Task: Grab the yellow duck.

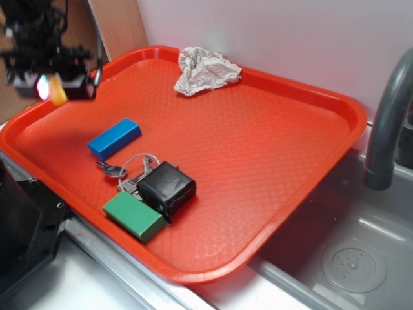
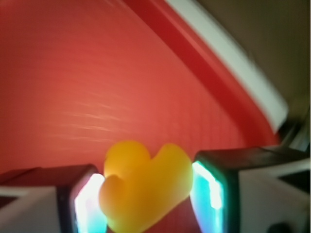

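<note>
My tool [image 2: 146, 199] is clamped on the yellow duck [image 2: 146, 191], lifted above the red tray [image 1: 271, 161]. Wrist view is blurred; duck's beak hidden, its lower part cut off. No readable writing.

red tray [image 1: 271, 161] | blue block [image 1: 114, 138] | green block [image 1: 133, 216] | black pouch [image 1: 166, 187] | keys [image 1: 122, 169] | crumpled paper [image 1: 204, 71] | faucet [image 1: 387, 123]

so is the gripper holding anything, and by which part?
Yes: the gripper holds the yellow duck, its pads pressing the duck's two sides, above the red tray.
</note>
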Robot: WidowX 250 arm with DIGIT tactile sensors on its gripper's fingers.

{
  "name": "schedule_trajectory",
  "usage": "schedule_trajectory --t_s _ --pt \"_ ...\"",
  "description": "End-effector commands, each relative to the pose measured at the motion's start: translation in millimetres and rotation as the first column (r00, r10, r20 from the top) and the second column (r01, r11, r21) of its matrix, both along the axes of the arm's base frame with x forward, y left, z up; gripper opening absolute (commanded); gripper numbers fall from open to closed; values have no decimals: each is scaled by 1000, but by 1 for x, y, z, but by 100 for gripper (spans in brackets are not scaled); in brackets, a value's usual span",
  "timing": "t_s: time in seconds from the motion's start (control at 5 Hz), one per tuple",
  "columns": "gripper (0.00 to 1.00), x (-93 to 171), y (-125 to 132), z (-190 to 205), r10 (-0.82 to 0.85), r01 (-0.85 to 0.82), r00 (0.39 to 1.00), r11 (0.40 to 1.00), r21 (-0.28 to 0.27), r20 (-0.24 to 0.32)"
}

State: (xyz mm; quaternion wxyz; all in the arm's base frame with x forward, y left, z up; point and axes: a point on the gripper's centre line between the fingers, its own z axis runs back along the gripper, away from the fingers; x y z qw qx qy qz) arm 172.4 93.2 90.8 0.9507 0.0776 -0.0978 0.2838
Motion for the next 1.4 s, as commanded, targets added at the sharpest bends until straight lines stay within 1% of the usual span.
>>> schedule_trajectory --t_s 0.0,0.2,0.4,0.6,0.8,1.0,1.2 --pt "0 5 -37 95 -310 311 950 950 -23 20" --pt "0 23 -60 115 -449 446 894 888 -109 2" --pt "0 46 -86 123 -524 520 851 838 -166 18" --pt "0 67 -104 124 -551 544 834 818 -185 18" --pt "0 78 -114 126 -541 533 841 831 -160 -1" --pt "0 70 -115 130 -510 505 860 851 -145 7" --pt "0 58 -118 131 -501 496 866 858 -134 -1"
